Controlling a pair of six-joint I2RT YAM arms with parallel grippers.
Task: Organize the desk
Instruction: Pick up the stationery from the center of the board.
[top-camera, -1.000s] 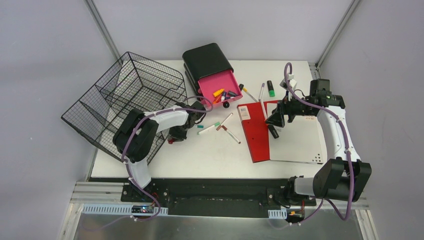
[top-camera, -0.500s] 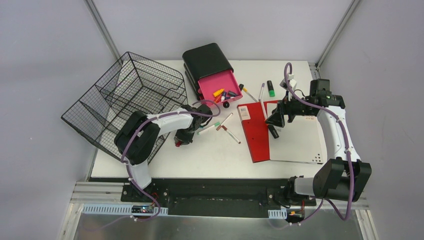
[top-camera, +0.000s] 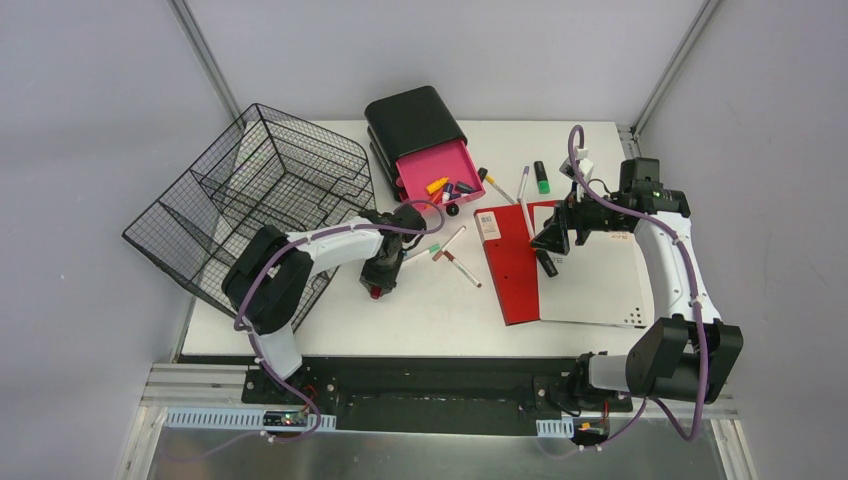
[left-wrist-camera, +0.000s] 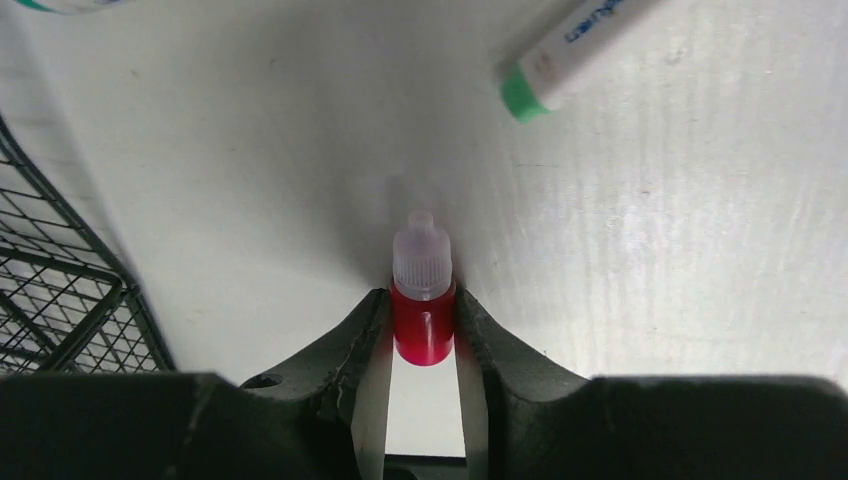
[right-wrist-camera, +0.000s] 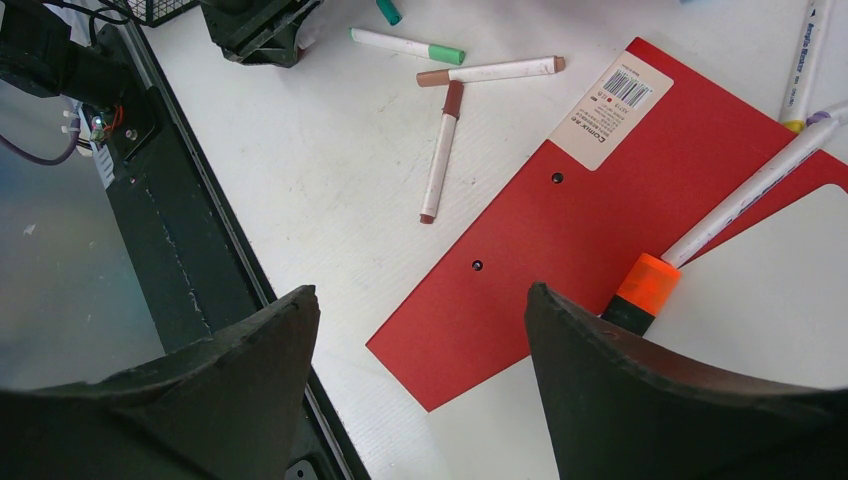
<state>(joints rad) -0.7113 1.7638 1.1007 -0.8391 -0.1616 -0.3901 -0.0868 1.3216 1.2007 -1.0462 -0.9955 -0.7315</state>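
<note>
Desk (top-camera: 420, 315): white top with a metal edge, filling the middle of the overhead view, arm bases along its lower side. Left of centre, the left fingers (left-wrist-camera: 366, 345) are clamped on a small red bottle (left-wrist-camera: 423, 330) with a clear cap, which points away from the wrist; cannot tell whether the bottle touches the desk. Green-capped marker (left-wrist-camera: 560, 60) lies at upper right of the left wrist view, apart from the bottle. Wire basket (top-camera: 260, 200) sits at upper left, tilted and overhanging the desk's left edge. Black box (top-camera: 412, 120) at top centre, its pink drawer (top-camera: 445, 165) pulled open with small coloured items inside. Right of centre, a red folder (top-camera: 510, 270) lies flat, edge to edge with a white sheet (top-camera: 600, 280). Right fingers (right-wrist-camera: 640, 400) stand wide apart above the folder, gripping nothing. Orange-capped pen (right-wrist-camera: 640, 290) lies where red meets white. Brown-tipped marker (right-wrist-camera: 441, 150) lies on the desk just left of the folder.
</note>
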